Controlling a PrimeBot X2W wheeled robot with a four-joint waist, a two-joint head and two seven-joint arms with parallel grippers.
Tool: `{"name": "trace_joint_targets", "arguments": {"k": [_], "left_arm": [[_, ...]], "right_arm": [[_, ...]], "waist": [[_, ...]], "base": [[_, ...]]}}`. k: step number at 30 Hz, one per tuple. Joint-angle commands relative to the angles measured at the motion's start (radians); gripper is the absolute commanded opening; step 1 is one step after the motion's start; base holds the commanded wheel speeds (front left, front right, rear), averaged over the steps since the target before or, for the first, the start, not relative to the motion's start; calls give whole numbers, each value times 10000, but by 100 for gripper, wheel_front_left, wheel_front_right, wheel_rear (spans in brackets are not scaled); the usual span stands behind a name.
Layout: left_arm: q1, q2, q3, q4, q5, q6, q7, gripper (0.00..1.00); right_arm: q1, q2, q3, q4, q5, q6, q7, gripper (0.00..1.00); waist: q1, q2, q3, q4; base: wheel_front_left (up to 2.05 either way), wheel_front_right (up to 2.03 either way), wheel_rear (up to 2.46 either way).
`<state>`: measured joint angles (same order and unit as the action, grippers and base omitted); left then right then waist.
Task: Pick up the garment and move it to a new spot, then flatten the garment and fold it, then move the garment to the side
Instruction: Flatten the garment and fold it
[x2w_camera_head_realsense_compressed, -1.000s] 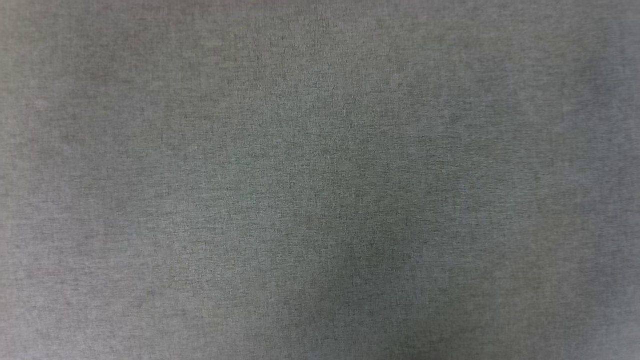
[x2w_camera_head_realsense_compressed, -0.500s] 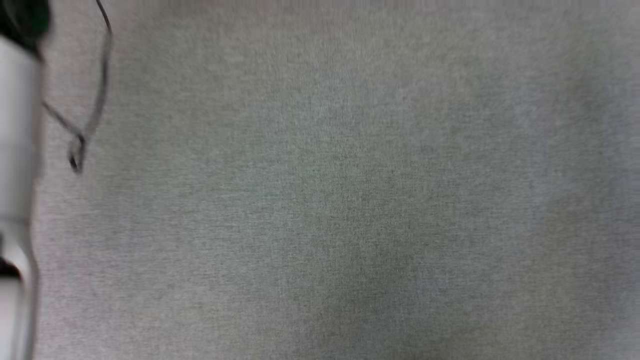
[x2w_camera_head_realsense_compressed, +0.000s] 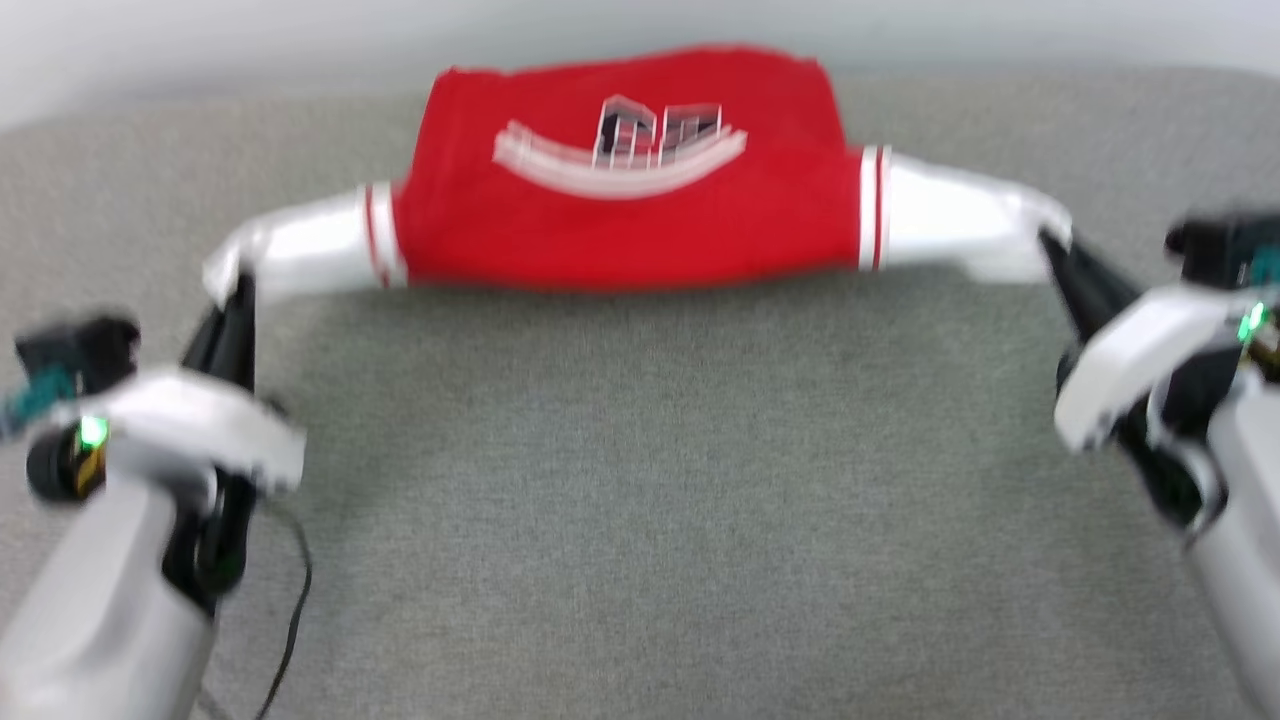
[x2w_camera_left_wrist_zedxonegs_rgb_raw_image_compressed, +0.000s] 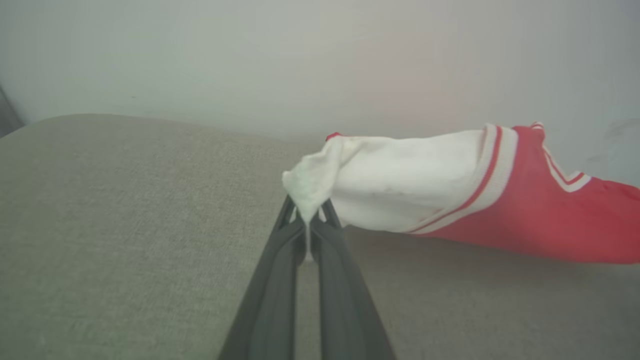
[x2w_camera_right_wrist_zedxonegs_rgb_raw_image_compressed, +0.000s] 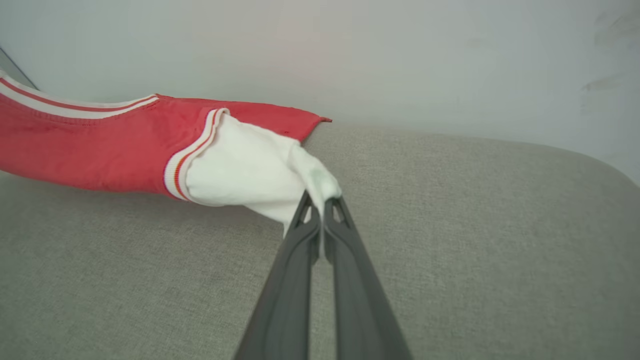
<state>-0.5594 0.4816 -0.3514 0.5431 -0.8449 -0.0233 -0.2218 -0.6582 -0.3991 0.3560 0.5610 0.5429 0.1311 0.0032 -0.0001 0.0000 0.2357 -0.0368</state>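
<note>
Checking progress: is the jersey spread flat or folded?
Not flat: jersey stretched between left gripper and right gripper, each shut on a white sleeve.

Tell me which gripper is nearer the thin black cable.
Left. The left gripper, pinching one end of the garment, is just beyond the cable; the right gripper pinches the other end, far across.

the grey cloth surface (x2w_camera_head_realsense_compressed: 640, 480) lies bare across the middle and near side, so there is wide room to pass. the red jersey (x2w_camera_head_realsense_compressed: 620, 240) hangs stretched across the far side, with the pale wall (x2w_camera_head_realsense_compressed: 150, 50) close behind it. a thin black cable (x2w_camera_head_realsense_compressed: 305, 590) trails at the lower left.
</note>
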Motion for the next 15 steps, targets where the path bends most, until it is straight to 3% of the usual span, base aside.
{"name": "trace_joint_targets", "arguments": {"k": [1, 6, 15], "left_arm": [[331, 144, 39, -195, -59, 110, 26, 0], [2735, 454, 214, -1810, -351, 1020, 240, 0], [6045, 525, 261, -4075, -795, 2506, 670, 0]], "right_arm": [[402, 86, -106, -195, -75, -7, 45, 0], [2902, 398, -1153, -1605, -629, -9, 904, 0], [7188, 1946, -3304, -3991, -1281, -7, 2552, 0]], "waist": [[1, 0, -593, -70], [1, 0, -1251, -64], [1, 0, -1985, -18]], "base": [[0, 0, 0], [0, 0, 0], [0, 0, 0]]}}
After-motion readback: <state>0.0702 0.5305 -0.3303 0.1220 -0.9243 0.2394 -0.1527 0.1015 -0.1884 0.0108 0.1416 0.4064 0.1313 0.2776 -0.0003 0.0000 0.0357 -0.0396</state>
